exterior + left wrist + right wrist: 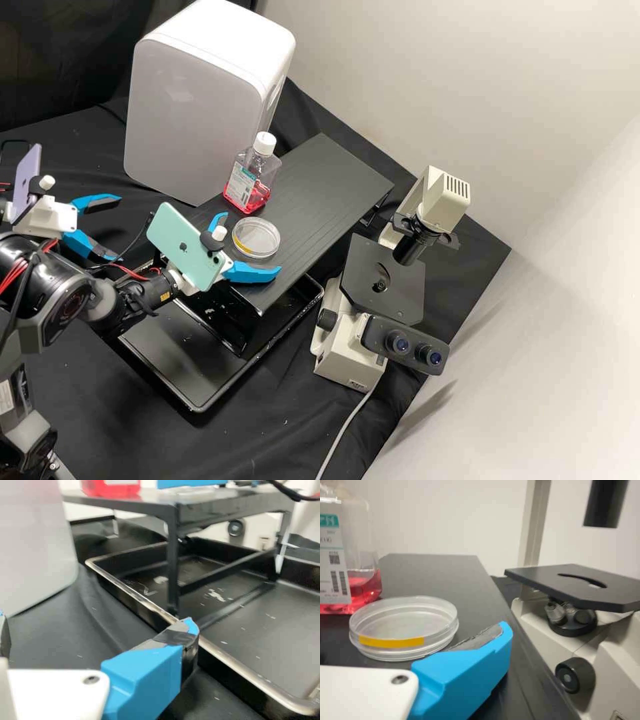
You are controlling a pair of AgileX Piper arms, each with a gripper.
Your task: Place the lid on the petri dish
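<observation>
Gaping right gripper: blue fingers spread wide, nothing held; fingers on either side of the dish.
Petri dish: flat on the near-left part of the raised black platform; yellow strip on its side wall; lid and base not told apart.
Left gripper: spread, empty, far left, near the white box.
Flask: red liquid, just beyond the dish.

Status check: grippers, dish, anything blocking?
Both open: left gripper low by the tray, right gripper at the petri dish on the platform. Dish looks already lidded. Red-liquid flask close behind, not touching.
</observation>
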